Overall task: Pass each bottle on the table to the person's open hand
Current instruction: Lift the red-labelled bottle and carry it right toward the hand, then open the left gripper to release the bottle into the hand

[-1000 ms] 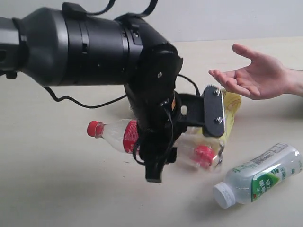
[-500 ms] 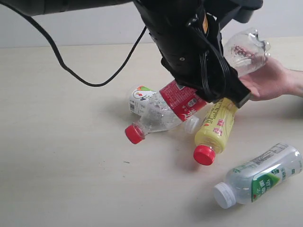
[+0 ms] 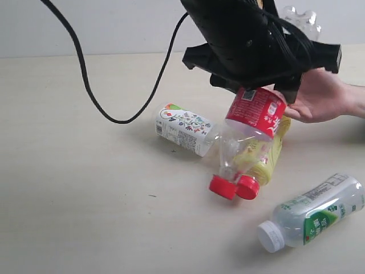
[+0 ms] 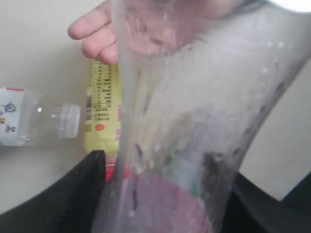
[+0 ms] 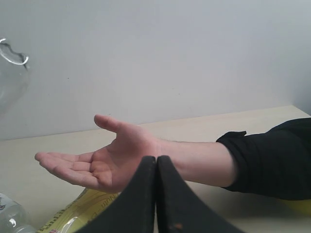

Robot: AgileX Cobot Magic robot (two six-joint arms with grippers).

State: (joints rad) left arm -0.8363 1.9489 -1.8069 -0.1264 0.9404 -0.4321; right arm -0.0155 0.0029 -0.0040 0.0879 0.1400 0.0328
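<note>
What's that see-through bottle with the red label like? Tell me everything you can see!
The clear bottle is thin plastic, see-through, with a red label round its middle and a red cap. It looks empty. The left gripper holds its body, tilted cap-down, its bumpy bottom up by the hand. Its cap hangs low beside the yellow bottle's red cap; whether it touches the table, I cannot tell.
</note>
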